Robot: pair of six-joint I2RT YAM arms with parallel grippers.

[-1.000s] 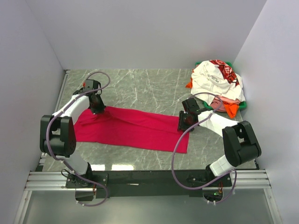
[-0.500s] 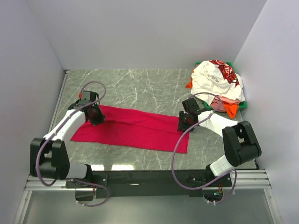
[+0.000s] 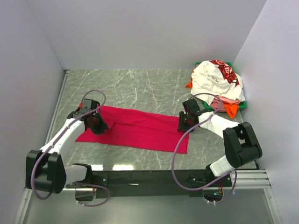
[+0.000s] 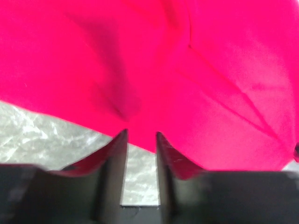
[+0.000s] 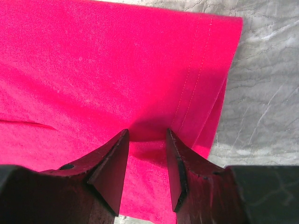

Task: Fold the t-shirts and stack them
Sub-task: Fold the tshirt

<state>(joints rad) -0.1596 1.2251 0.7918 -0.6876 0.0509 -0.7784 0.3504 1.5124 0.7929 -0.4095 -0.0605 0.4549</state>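
left tool (image 3: 98, 125) low, jaws narrowly parted | right tool (image 3: 183, 124) low, jaws half apart

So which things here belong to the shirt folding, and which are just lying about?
Job:
red shirt, laid out mid-table
shirt pile, far right corner
left gripper and right gripper, at the red shirt's two ends

Just there:
table
cables on the arms
rail at the near edge

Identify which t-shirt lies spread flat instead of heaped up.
The crimson red t-shirt, stretched across the table; the white printed t-shirt tops a crumpled heap at far right.
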